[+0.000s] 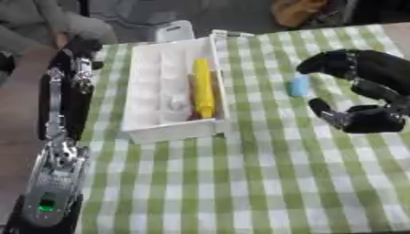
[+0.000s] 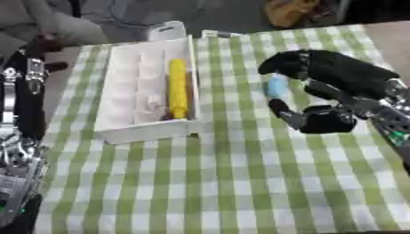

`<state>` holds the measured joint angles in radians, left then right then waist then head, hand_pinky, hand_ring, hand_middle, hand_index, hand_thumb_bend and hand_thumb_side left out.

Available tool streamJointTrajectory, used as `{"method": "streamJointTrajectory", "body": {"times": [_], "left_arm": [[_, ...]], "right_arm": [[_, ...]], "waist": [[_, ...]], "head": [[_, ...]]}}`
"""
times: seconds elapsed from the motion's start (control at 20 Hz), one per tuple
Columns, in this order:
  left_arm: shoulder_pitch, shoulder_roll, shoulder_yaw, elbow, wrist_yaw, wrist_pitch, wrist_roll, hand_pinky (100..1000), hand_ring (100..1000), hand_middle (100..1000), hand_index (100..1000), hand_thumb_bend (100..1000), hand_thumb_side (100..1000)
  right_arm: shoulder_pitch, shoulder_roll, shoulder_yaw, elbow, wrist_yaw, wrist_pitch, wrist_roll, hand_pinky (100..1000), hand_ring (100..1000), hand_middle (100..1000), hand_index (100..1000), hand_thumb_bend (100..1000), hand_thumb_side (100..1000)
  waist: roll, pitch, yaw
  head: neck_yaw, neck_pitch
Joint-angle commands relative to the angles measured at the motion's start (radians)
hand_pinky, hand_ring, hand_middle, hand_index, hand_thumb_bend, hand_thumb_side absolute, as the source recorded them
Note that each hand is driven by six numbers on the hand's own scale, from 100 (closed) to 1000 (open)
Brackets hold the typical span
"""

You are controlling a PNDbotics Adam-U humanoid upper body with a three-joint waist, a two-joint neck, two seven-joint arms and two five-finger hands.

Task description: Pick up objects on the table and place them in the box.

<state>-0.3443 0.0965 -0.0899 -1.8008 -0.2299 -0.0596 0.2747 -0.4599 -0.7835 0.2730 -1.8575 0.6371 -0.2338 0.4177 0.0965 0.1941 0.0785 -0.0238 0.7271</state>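
Note:
A white box (image 1: 172, 133) stands on the green checked table (image 1: 264, 183), left of centre. Inside it, along the right wall, lies a long yellow object (image 1: 202, 89), with a thin reddish thing beside it. A small light blue object (image 2: 276, 86) lies on the cloth to the right of the box. My right hand (image 2: 344, 73) is open just right of it, fingers arched above and thumb (image 2: 282, 109) below, not touching the object. My left arm runs up the table's left edge to my left hand (image 1: 80, 46), a dark shape at the far left corner.
A white container (image 1: 173, 32) stands just beyond the box's far end. An orange thing (image 1: 296, 11) sits past the far table edge. A person's sleeve shows at the top left. The checked cloth stretches from the box toward me.

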Motion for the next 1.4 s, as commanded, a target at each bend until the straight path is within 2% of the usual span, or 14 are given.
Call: {"method": "streamJointTrajectory", "body": {"times": [0.05,0.45,0.8,1.4], "left_arm": [[-0.022,0.022,-0.008,-0.019,0.004,-0.002,-0.009,718,1000,660,752,100,816],[-0.037,0.028,-0.015,-0.025,0.005,-0.002,-0.02,718,1000,660,752,100,812],[-0.038,0.03,-0.016,-0.026,0.007,0.0,-0.022,719,1000,660,752,100,813],[-0.039,0.031,-0.017,-0.033,0.008,-0.001,-0.027,720,1000,652,752,100,809]], "right_arm": [[-0.026,-0.044,-0.003,0.041,0.046,-0.037,0.002,931,881,855,946,251,238],[-0.053,-0.052,-0.018,0.166,0.093,-0.074,0.001,935,881,857,946,235,253],[-0.064,-0.052,-0.03,0.233,0.123,-0.087,-0.006,938,881,858,947,215,263],[-0.072,-0.052,-0.046,0.299,0.144,-0.091,-0.017,940,884,860,947,198,271]], "waist": [[-0.019,-0.003,0.008],[-0.022,0.012,0.046],[-0.019,0.016,0.051],[-0.019,0.014,0.05]], "head": [[-0.013,-0.017],[-0.044,-0.023],[-0.067,-0.025],[-0.079,-0.023]]}}
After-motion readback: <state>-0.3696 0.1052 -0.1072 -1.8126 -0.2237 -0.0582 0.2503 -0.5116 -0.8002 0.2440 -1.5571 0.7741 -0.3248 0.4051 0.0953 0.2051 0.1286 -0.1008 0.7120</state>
